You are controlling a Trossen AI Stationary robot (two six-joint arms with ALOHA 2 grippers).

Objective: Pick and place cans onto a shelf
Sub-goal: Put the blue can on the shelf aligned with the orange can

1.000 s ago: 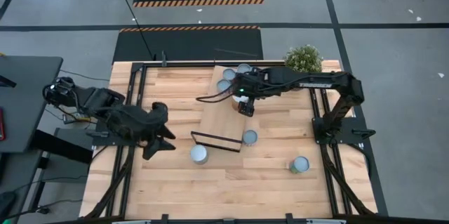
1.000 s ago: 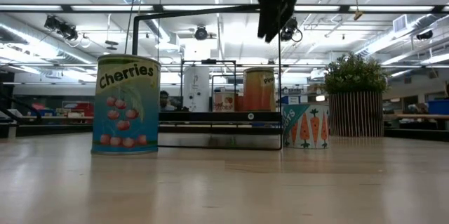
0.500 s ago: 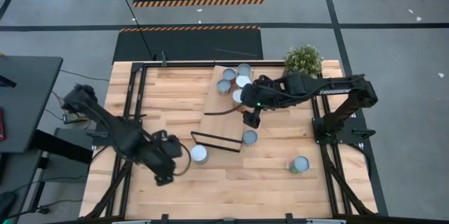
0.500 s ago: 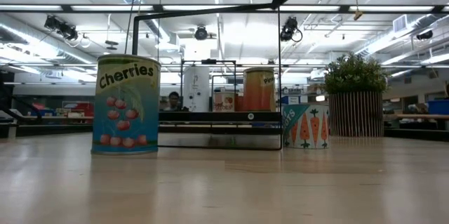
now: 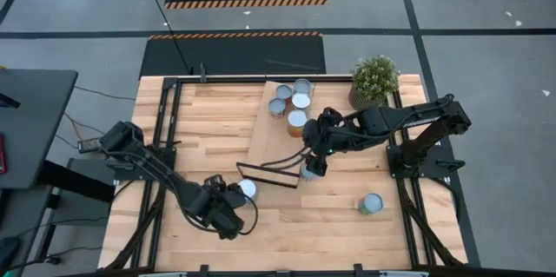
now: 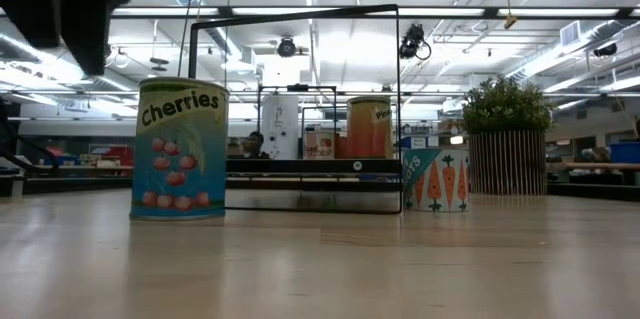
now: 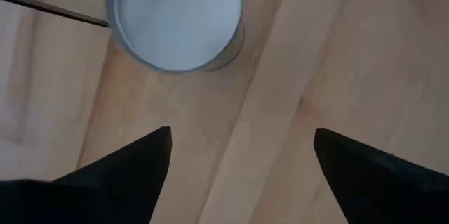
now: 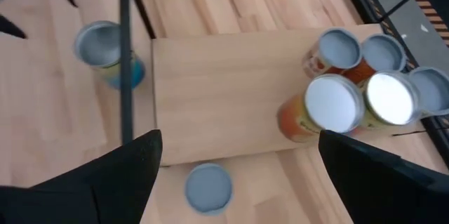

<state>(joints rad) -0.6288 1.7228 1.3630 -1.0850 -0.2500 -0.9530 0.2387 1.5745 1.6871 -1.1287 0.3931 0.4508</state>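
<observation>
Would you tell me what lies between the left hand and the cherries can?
Only bare tabletop: in the left wrist view, the left hand hangs open, the cherries can just ahead, nothing between.

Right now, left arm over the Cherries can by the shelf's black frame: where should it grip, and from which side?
Grip the Cherries can on its curved side wall just under the rim, coming straight down. It stands upright with its round top facing up, and the left gripper is open above the table beside it, short of the can.

I see a tabletop of matt wood planks, a paler smooth wooden shelf with thin black metal frame, and cans with shiny metal tops.
</observation>
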